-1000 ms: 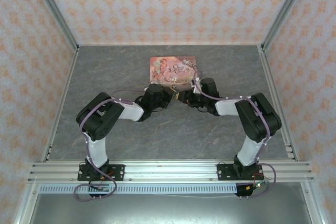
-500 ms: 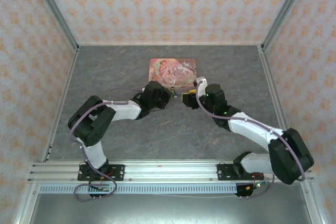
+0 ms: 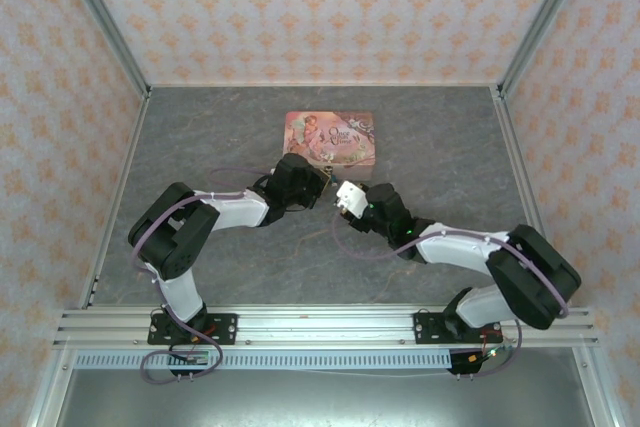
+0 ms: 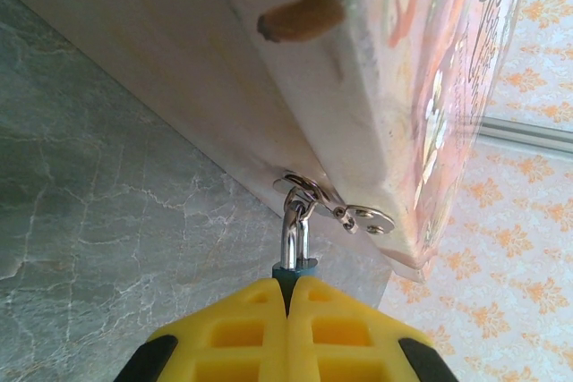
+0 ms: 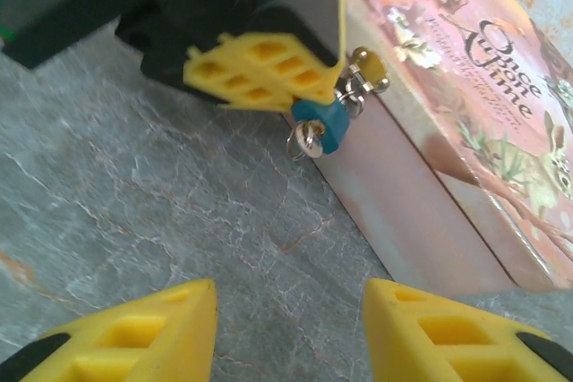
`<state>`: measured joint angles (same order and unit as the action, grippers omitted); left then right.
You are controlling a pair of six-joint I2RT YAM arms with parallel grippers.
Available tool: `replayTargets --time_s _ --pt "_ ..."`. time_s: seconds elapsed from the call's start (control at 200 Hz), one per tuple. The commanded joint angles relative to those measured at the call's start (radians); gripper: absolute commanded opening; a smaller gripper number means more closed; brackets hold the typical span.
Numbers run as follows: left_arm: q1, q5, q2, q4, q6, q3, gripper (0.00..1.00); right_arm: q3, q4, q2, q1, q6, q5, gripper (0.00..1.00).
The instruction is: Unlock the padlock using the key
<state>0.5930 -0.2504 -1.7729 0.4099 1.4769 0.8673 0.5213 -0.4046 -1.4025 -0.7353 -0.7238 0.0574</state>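
From above, both arms reach toward the near edge of the pink tin (image 3: 330, 137), which lies at the far middle of the grey counter (image 3: 220, 127). The left pincer (image 3: 316, 179) is up against the tin's near side, and the right pincer (image 3: 343, 199) sits just to its right and a little nearer. In the left wrist view, the left pincer's yellow fingers (image 4: 242, 333) are pressed together on the padlock (image 4: 294, 267), of which only a teal sliver shows between them. Its silvery shackle (image 4: 294, 232) runs up through the metal loop (image 4: 306, 189) on the tin's side wall and looks closed. In the right wrist view, the right pincer (image 5: 286, 328) is spread wide with nothing between its fingers, near the padlock (image 5: 322, 124) but apart from it. A small silvery ring (image 5: 307, 139) hangs at the padlock's lower end. It may belong to a key already seated there, but I cannot tell. As I judge it, the lock is steadied but not yet opened, so gripping and turning the key and freeing the shackle remain.
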Motion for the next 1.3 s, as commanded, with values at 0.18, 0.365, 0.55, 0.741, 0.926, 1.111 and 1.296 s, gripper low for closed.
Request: replayTargets --time_s 0.18,0.365,0.55,0.741,0.926,1.111,1.296 --pt "-0.005 -0.008 0.032 -0.005 0.011 0.041 0.0 0.03 -0.211 -0.118 -0.01 -0.144 -0.073 0.44" --pt "-0.005 -0.008 0.03 -0.005 0.011 0.045 0.0 0.047 -0.259 -0.17 -0.01 -0.133 -0.067 0.42" --pt "-0.005 -0.004 0.035 -0.013 0.006 0.042 0.0 0.067 -0.288 -0.213 -0.01 -0.13 -0.064 0.39" --pt "-0.006 -0.01 0.029 -0.014 0.005 0.044 0.0 0.092 -0.288 -0.242 -0.01 -0.148 -0.057 0.36" --pt "-0.005 -0.011 0.025 -0.017 0.005 0.047 0.0 0.116 -0.289 -0.261 -0.01 -0.148 -0.04 0.33" --pt "-0.005 -0.011 0.028 -0.022 0.003 0.049 0.0 0.132 -0.289 -0.27 -0.01 -0.145 -0.028 0.27" --pt "-0.006 -0.01 0.032 -0.02 0.005 0.045 0.0 0.145 -0.281 -0.28 -0.01 -0.129 -0.022 0.19"
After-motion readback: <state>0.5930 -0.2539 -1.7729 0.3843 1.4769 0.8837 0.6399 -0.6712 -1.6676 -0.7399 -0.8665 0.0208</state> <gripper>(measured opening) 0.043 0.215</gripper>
